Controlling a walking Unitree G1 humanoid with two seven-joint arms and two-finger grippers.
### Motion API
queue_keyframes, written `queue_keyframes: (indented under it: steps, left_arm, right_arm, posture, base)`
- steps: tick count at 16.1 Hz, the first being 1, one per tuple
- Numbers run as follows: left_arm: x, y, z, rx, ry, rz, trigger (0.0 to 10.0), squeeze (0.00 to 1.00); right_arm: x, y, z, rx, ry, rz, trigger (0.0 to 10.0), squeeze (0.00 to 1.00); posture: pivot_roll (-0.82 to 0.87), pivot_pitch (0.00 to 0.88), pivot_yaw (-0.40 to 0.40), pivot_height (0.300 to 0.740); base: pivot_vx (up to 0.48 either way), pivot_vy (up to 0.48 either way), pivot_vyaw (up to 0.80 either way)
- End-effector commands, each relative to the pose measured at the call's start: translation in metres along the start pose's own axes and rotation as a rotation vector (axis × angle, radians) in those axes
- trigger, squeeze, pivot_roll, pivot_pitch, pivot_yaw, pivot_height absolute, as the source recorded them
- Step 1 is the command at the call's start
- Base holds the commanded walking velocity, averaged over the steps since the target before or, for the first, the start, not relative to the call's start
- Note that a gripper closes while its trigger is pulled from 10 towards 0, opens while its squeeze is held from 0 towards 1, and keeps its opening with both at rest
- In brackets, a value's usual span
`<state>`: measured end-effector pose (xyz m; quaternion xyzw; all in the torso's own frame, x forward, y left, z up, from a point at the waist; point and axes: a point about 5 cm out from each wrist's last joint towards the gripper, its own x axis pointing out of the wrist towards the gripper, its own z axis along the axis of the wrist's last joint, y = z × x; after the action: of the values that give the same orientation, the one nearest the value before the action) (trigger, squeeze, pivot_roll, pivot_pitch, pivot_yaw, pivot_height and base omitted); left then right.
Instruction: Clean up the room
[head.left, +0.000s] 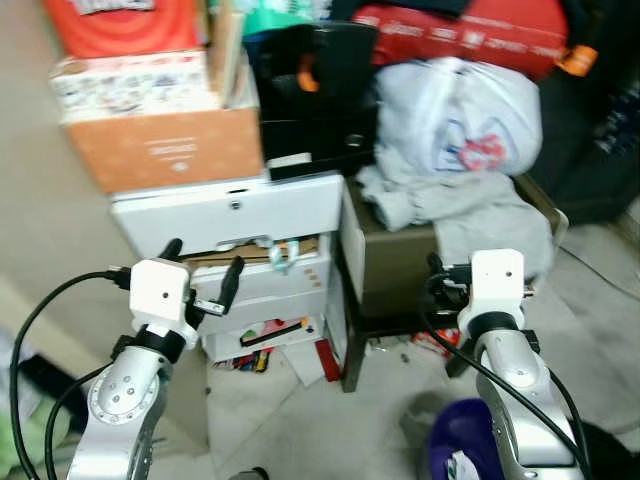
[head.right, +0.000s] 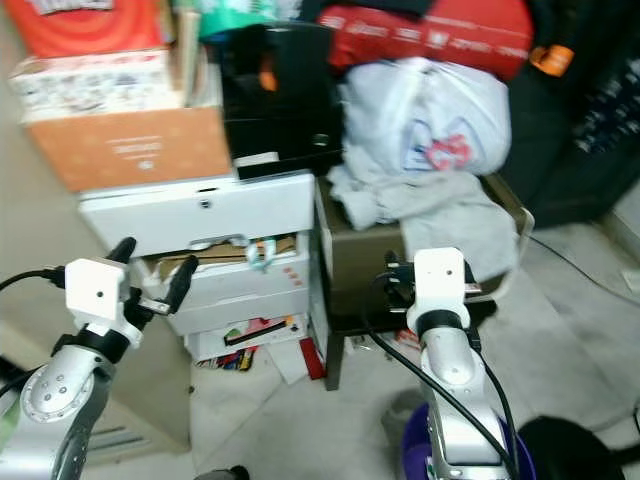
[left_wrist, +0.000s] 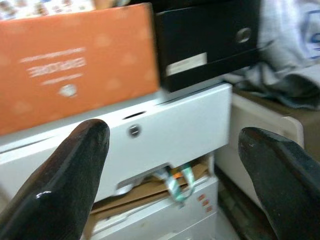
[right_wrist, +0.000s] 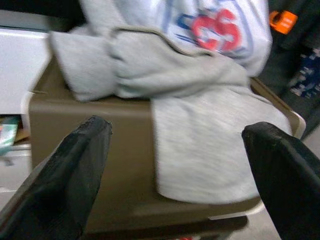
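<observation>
A grey sweatshirt (head.left: 470, 205) hangs over the top and front of a brown box-like stand (head.left: 390, 265). A white bag with a red and blue print (head.left: 460, 115) lies on it. My right gripper (right_wrist: 172, 172) is open, held just in front of the stand and the hanging cloth, touching nothing. My left gripper (head.left: 202, 265) is open too, in front of a white drawer unit (head.left: 240, 215) whose upper drawer stands ajar, with cardboard and a teal strip (left_wrist: 177, 182) sticking out. Nothing sits between either pair of fingers.
An orange box (head.left: 165, 145) and a black box (head.left: 315, 100) are stacked on the drawer unit, with a red bag (head.left: 460, 35) behind. Small clutter (head.left: 265, 345) lies on the floor under the drawers. A purple object (head.left: 465, 440) sits by my right arm.
</observation>
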<state>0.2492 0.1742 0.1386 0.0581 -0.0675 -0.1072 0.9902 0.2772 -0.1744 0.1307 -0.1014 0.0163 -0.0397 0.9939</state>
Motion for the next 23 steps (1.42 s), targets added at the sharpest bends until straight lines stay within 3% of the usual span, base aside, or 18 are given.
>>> queue_keyframes:
  steps: [1,13,14,23]
  left_arm:
    - [0.001,-0.004,0.000,0.002,-0.002,-0.016,10.0,0.00]
    - [0.003,-0.002,-0.001,0.013,-0.004,-0.001,10.0,0.00]
    - [0.003,0.003,-0.001,-0.019,-0.006,0.030,10.0,0.00]
    - [0.002,0.025,-0.009,-0.009,0.027,0.161,10.0,0.00]
  right_arm:
    - [-0.001,-0.006,-0.004,0.000,0.013,-0.024,10.0,0.00]
    - [0.001,-0.005,-0.002,0.017,0.003,-0.024,10.0,0.00]
    - [0.001,-0.004,-0.002,0.020,0.003,-0.023,10.0,0.00]
    - [0.005,-0.002,-0.003,0.008,0.000,0.003,10.0,0.00]
  posture:
    - [-0.05,0.089,-0.018,0.740]
    - [-0.05,0.084,-0.013,0.740]
    - [-0.05,0.081,-0.014,0.740]
    - [-0.04,0.068,-0.022,0.740]
  base:
    - [0.000,-0.255,0.00]
    - [0.000,-0.252,0.00]
    - [0.000,0.000,0.00]
    - [0.000,0.000,0.49]
